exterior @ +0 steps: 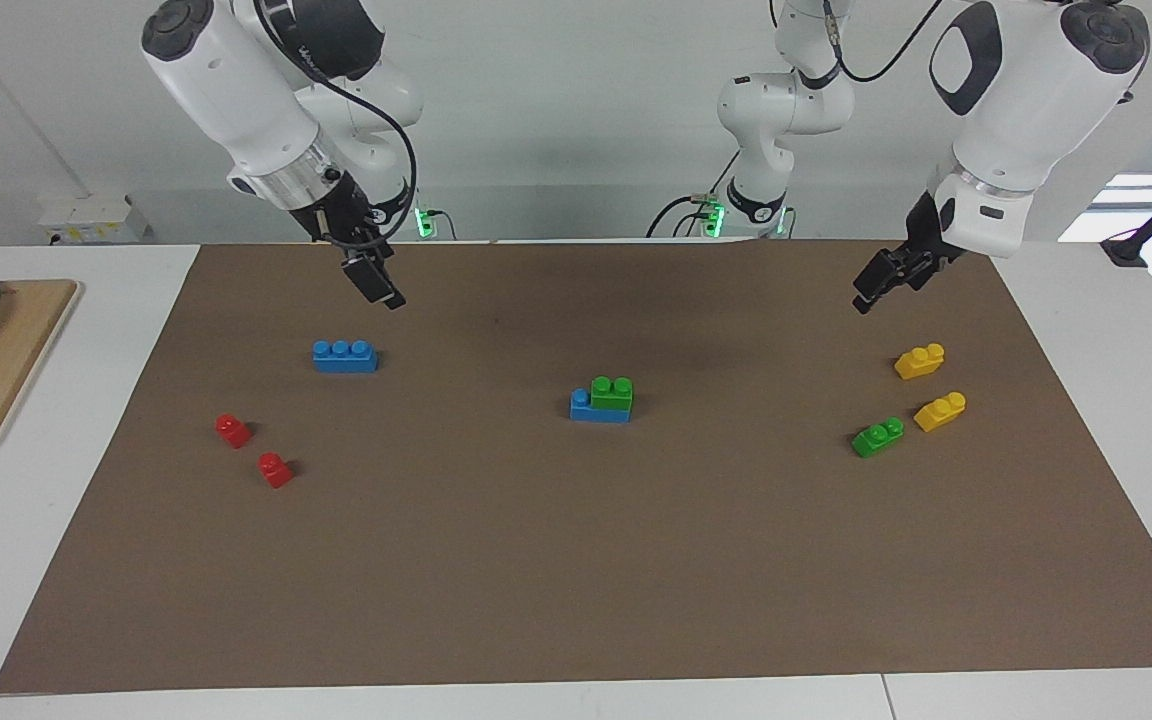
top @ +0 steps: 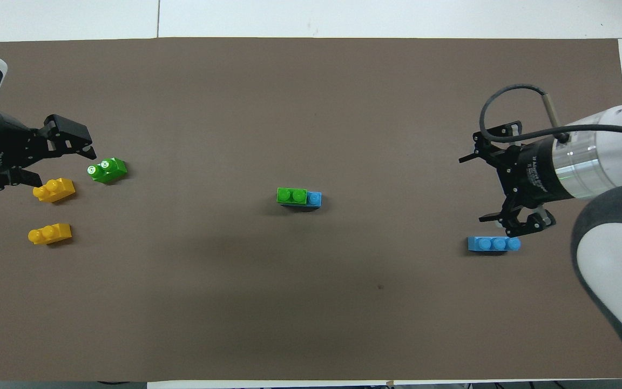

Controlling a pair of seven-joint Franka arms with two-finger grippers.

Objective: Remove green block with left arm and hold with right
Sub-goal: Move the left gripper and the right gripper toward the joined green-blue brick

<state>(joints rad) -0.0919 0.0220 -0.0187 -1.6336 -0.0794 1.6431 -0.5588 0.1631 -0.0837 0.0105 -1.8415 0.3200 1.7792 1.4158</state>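
Both claws hang open, empty — studded green block [exterior: 612,392] tops a blue brick [exterior: 598,407].

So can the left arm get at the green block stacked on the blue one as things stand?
Probably yes: the green block sits exposed on the blue brick mid-mat, nothing beside it, and the left pincer hangs free over the mat's edge.

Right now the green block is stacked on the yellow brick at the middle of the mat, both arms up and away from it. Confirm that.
Not quite. The green block sits on a blue brick, not a yellow one, as the facing view shows. The rest stands: the stack is mid-mat, and the left tool and right tool hang in the air, away from it.
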